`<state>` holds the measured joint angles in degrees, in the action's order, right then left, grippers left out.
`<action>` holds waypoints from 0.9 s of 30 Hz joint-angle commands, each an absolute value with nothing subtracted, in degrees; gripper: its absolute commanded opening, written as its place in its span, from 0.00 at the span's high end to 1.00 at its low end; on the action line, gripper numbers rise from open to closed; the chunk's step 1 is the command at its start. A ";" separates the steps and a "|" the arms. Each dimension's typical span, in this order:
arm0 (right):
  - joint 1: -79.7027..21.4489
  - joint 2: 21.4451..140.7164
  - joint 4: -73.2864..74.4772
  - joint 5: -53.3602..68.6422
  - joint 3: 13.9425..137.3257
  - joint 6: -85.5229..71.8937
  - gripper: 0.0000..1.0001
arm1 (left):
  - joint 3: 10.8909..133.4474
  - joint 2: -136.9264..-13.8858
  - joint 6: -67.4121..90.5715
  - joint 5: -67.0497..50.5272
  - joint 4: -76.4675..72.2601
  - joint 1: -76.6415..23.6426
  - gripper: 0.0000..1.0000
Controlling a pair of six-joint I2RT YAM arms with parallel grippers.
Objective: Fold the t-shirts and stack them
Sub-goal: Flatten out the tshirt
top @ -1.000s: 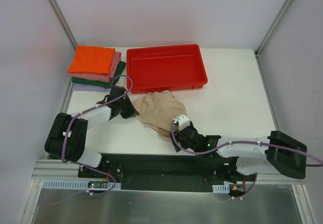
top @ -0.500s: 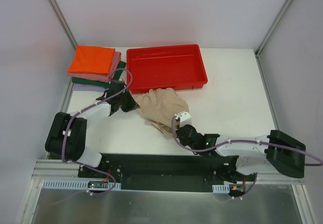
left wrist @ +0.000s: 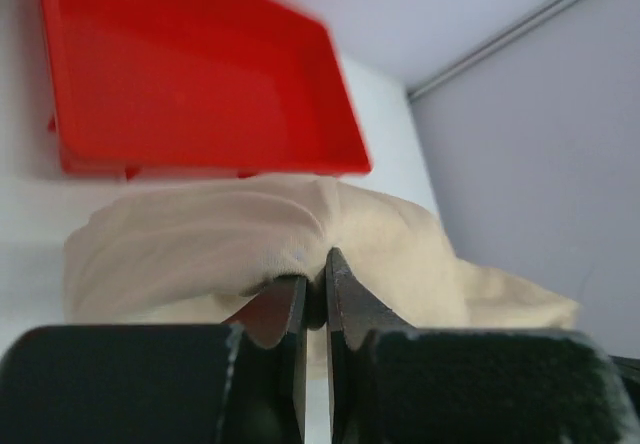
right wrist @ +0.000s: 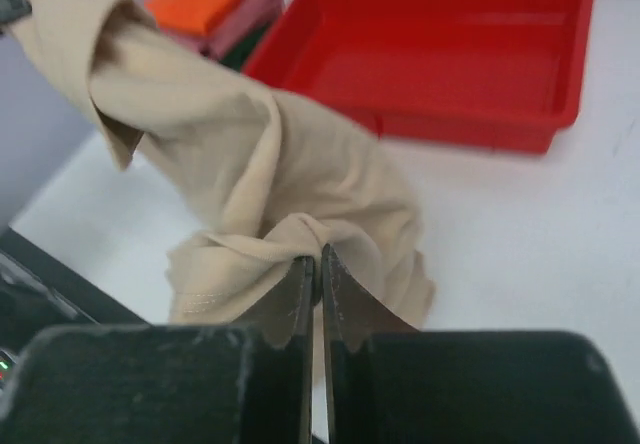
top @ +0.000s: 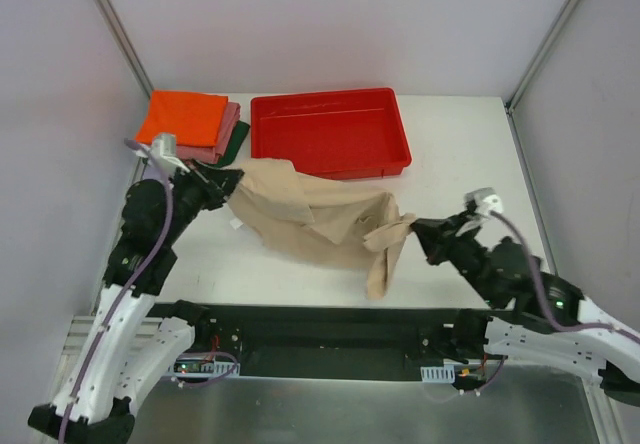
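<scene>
Top external view: spreading step in hand, judging by the beige t-shirt [top: 310, 219] strung high over the table [top: 470, 164] between both arms, just in front of the red tray [top: 403, 139]. Left gripper [top: 218, 180] clenched on one edge of the cloth, right gripper [top: 418, 230] clenched on a bunched end opposite. Folded stack [top: 190, 124] of orange, pink and dark green at the far left corner. Next, probably: draw apart to take out the sag and the twisted hanging flap, then lay flat before any fold.

Stack [top: 186, 120] left of tray [top: 330, 95]; shirt [top: 300, 219] before it
</scene>
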<state>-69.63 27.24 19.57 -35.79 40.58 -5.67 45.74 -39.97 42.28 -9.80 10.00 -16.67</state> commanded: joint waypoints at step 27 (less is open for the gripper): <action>-69.52 31.11 32.34 -15.99 84.02 7.56 0.99 | 93.60 -33.56 33.31 -6.86 23.73 -15.64 1.00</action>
